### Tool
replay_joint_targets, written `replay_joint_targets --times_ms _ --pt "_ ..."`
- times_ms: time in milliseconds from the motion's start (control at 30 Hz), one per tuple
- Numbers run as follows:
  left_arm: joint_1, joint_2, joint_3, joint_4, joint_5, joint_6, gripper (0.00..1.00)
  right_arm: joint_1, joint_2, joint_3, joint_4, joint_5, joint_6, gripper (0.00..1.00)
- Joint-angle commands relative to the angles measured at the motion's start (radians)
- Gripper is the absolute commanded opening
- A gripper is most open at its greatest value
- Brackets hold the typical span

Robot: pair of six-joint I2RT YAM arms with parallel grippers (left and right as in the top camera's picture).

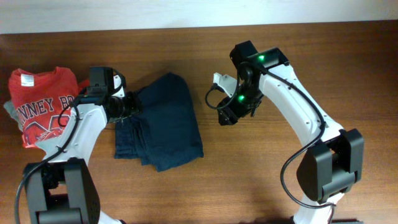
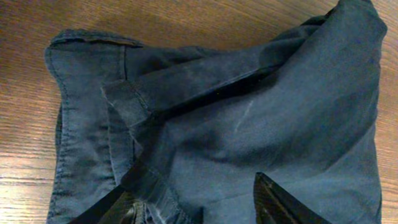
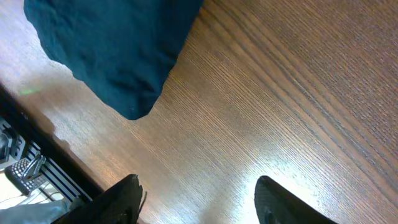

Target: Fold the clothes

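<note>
Red T-shirt (image 1: 40,107): heaped at the 9 o'clock edge of the table (image 1: 261,180), with the left arm between it and the navy cloth.
Left gripper (image 1: 134,107): fingers (image 2: 121,208) spread, straddling fabric at the garment's 10 o'clock edge.
Clothes (image 1: 165,121): lie left of centre in uneven layers, with the hemmed edge (image 2: 87,38) curling on the wood.
Right gripper (image 1: 225,114): pincer spread over bare wood at the clothes' 2 o'clock, with a cloth corner (image 3: 134,106) near.
Open room: bare wood from the garment's 3 to 6 o'clock.
</note>
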Motion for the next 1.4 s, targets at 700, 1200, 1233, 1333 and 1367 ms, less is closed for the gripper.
replay_joint_targets --times_ms 700,1200,1233,1333,1367 --pt "0.003 -0.045 0.145 0.134 -0.063 0.026 0.0 -0.005 -0.006 0.007 -0.016 0.011 0.005 0.58" --pt "0.019 0.157 0.183 0.135 -0.341 0.102 0.01 -0.005 -0.006 0.007 -0.045 0.035 0.005 0.58" --pt "0.024 0.158 0.183 0.116 -0.357 0.105 0.01 -0.005 -0.006 0.006 -0.044 0.035 0.005 0.58" --pt "0.043 0.158 0.183 0.028 -0.434 0.104 0.01 -0.005 -0.006 0.006 -0.038 0.035 0.005 0.58" --pt "0.048 0.158 0.183 0.005 -0.469 0.103 0.01 -0.005 -0.006 0.006 -0.036 0.035 0.004 0.58"
